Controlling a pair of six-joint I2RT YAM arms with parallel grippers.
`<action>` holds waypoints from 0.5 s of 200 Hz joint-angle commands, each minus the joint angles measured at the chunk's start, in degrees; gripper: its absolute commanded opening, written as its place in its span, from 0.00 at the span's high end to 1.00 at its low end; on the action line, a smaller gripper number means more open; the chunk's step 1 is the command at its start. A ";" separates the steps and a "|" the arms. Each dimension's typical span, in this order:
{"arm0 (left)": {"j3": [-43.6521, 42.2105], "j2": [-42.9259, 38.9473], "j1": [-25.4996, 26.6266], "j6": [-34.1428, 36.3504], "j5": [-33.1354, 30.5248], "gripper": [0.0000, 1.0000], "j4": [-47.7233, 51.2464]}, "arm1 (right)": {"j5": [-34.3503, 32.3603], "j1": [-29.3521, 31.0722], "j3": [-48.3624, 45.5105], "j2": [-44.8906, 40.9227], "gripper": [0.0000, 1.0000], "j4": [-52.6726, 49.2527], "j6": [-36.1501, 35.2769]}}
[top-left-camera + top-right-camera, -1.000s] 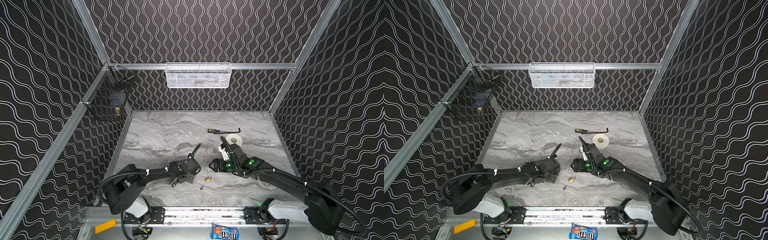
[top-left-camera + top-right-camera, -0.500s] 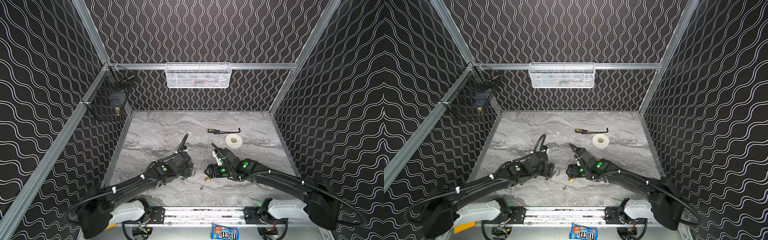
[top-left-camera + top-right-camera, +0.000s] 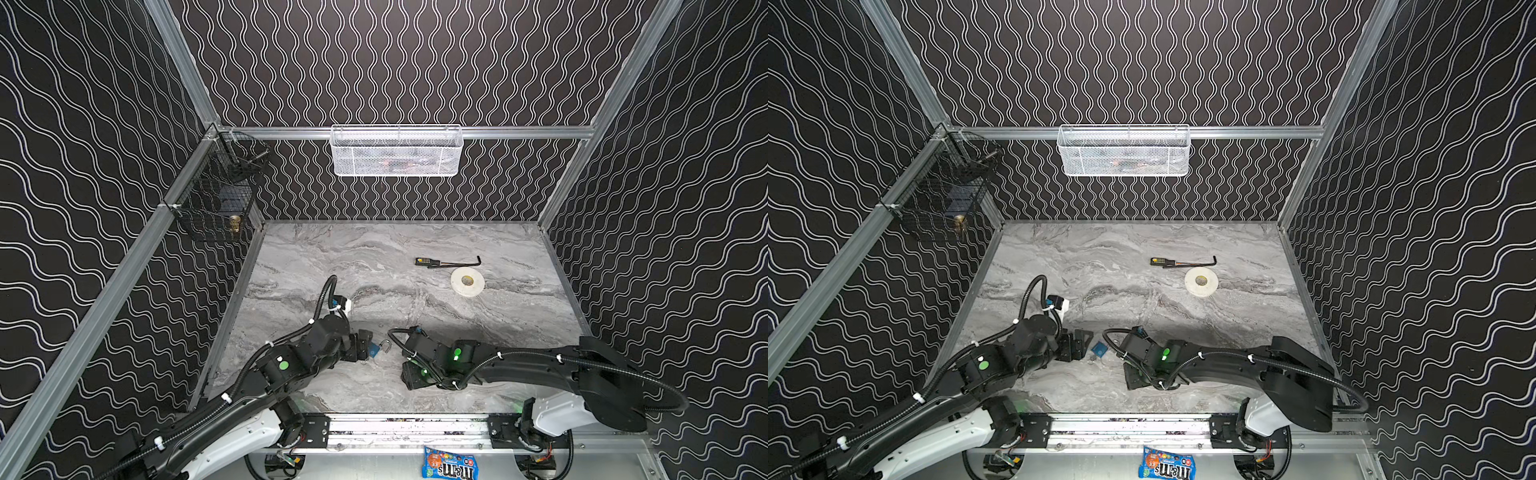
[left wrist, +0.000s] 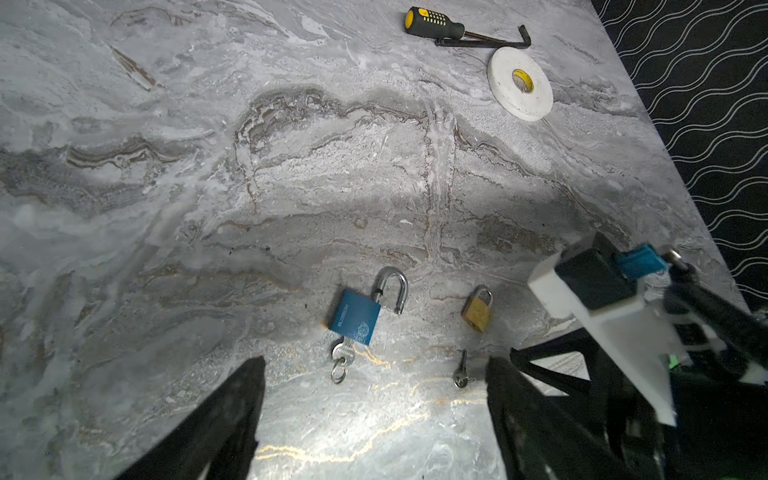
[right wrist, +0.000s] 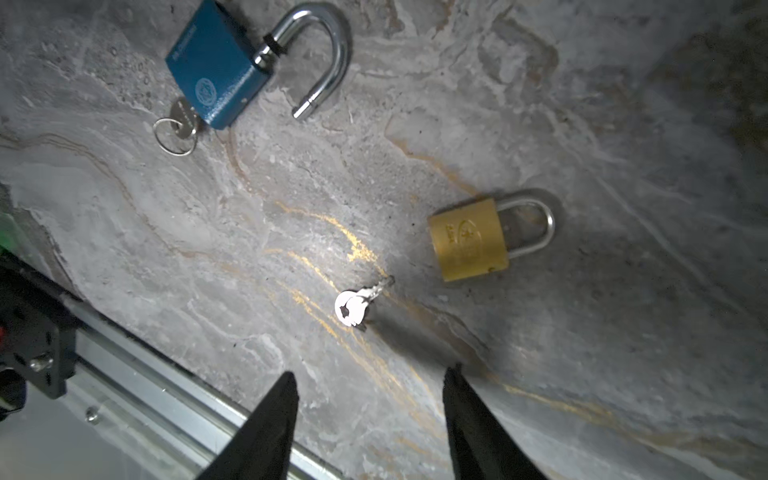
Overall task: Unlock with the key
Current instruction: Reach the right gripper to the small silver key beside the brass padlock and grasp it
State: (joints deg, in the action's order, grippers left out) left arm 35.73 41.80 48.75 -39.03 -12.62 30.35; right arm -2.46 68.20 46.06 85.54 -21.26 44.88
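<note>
We can read "m&m's" on the candy bag (image 3: 449, 468) in both top views; print on the blue padlock (image 4: 354, 311) is too blurred.

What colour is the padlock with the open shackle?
Blue padlock, clearest in the right wrist view.

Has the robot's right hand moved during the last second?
Yes. In a top view the right hand has shifted toward the metal rail at the table's near edge, ending farther from the white tape roll.
</note>
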 commanded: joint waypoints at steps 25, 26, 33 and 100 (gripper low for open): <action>-1.30 -4.08 -0.05 -4.90 0.86 0.14 2.82 | -1.10 0.63 1.84 3.12 0.53 2.86 -6.99; -1.33 -4.13 -0.06 -4.95 0.81 0.14 2.84 | -1.08 0.62 1.88 3.13 0.53 2.87 -7.04; -1.60 -4.60 -0.06 -5.45 0.76 0.13 2.88 | -1.11 0.62 2.09 3.58 0.54 2.76 -7.26; -3.20 -6.03 -0.06 -7.52 0.11 0.13 2.00 | -1.91 1.40 1.40 5.71 0.67 4.03 -8.36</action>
State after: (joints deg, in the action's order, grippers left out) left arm 32.86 35.88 48.75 -44.86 -11.77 32.64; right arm -3.53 69.28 47.64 90.59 -18.87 37.28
